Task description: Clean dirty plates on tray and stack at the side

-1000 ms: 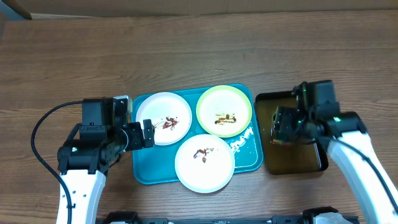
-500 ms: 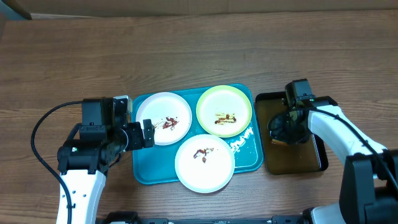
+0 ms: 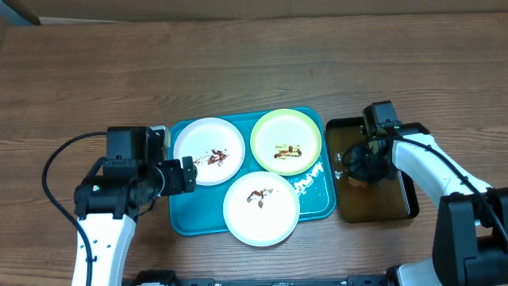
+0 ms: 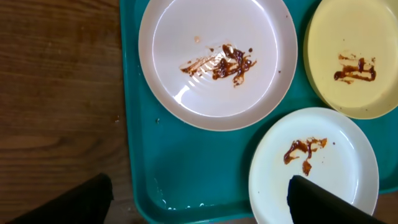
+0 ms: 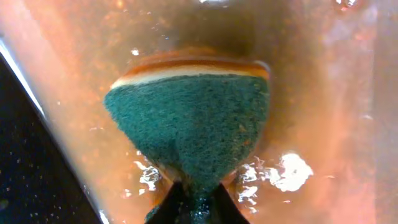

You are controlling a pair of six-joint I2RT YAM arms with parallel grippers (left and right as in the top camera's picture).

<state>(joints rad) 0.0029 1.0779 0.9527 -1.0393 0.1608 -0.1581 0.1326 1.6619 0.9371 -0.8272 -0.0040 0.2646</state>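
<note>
- Right gripper [image 5: 194, 198] has just shut its jaws on the sponge [image 5: 189, 127] in the black tray [image 3: 381, 208]: scrubbing can start.
- Left gripper [image 3: 189, 172] jaws open.
- Dirty plates [image 3: 209, 151] unmoved on blue tray [image 3: 190, 210], near bench's front edge.

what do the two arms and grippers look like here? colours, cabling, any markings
Both match: white rounded link shells on the left arm and right arm, with boxy black joint and wrist housings. A black cable loops off the left arm; another runs along the right. The left gripper and right gripper are black, with flat dark fingers. No readable markings.
</note>
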